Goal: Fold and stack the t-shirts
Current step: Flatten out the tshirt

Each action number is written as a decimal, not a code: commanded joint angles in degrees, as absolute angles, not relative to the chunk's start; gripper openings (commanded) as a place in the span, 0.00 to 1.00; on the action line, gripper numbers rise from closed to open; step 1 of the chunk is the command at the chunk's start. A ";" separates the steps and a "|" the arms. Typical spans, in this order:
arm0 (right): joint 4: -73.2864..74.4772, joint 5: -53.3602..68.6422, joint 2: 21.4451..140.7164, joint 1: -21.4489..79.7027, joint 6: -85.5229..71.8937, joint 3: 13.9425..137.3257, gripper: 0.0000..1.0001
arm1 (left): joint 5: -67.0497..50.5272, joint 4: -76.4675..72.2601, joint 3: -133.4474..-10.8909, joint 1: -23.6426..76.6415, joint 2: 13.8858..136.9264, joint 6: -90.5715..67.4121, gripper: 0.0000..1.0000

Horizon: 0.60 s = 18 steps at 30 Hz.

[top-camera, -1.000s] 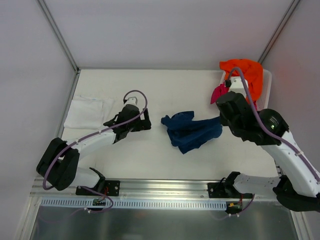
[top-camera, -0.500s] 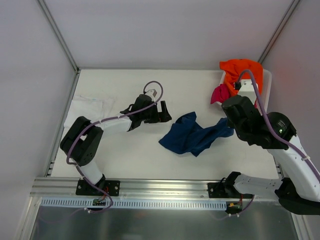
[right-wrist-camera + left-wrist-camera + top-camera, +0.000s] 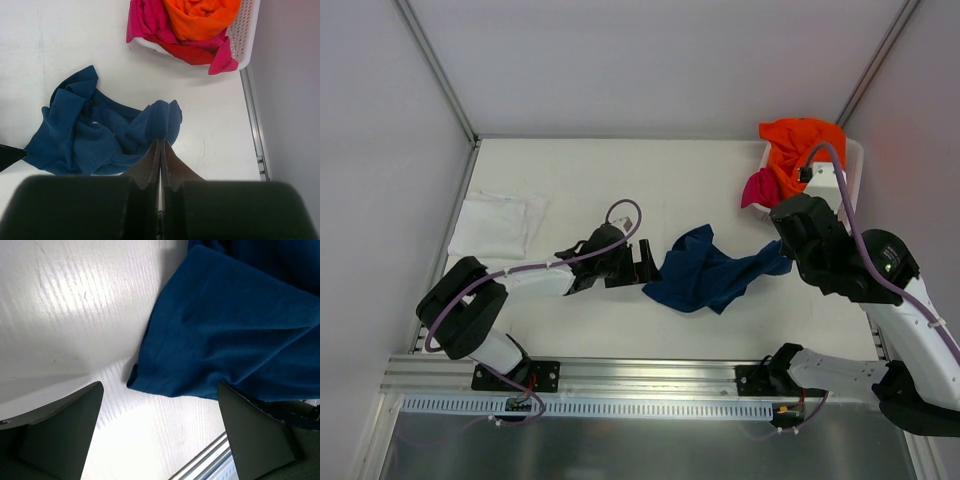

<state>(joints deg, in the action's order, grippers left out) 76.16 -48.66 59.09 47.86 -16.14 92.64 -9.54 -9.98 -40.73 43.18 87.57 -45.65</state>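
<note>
Navy t-shirt [image 3: 705, 282] lies crumpled mid-table, long axis 9 to 3 o'clock from above: right gripper [image 3: 161, 146] pinches its 3 o'clock end, left gripper [image 3: 649, 265] gapes empty just beside its 9 o'clock hem.

left arm [image 3: 533, 279], right arm [image 3: 918, 318]: white links, black joints | cables [image 3: 623, 202]: purple | left claw [image 3: 644, 264], right claw [image 3: 160, 150]: black

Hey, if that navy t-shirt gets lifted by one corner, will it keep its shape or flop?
Likely floppy: the navy t-shirt lies crumpled in soft folds. Probably light, bunching up where the right end effector pinches it.
</note>
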 commanded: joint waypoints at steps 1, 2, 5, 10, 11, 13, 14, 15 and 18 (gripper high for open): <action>78.67 -50.01 58.45 47.55 -16.52 92.11 0.00 | -7.47 -10.11 -39.20 43.24 85.34 -47.11 0.99; 78.40 -49.75 58.27 47.55 -16.35 91.59 0.00 | -8.43 -10.28 -39.29 43.24 86.65 -46.85 0.99; 77.96 -49.31 58.01 47.55 -16.52 90.97 0.01 | -13.26 -17.03 -37.88 43.50 89.73 -47.81 0.99; 78.05 -48.78 57.31 47.55 -16.61 90.26 0.00 | -14.41 -20.30 -39.55 45.00 94.91 -48.43 0.99; 77.96 -48.87 57.13 47.55 -16.52 90.26 0.00 | -14.59 -20.30 -39.81 45.09 96.14 -48.51 0.99; 78.05 -48.95 56.69 47.55 -16.44 90.26 0.00 | -14.68 -20.30 -40.34 45.70 97.29 -48.69 0.95; 77.96 -49.04 56.69 47.55 -16.44 90.35 0.00 | -14.68 -20.30 -40.34 45.79 97.38 -48.69 0.92; 77.96 -49.13 56.60 47.55 -16.44 90.35 0.00 | -14.76 -20.22 -40.34 45.88 97.56 -48.69 0.87; 78.05 -49.22 56.95 47.55 -16.52 90.26 0.01 | -15.12 -19.08 -40.69 46.05 97.82 -48.52 0.35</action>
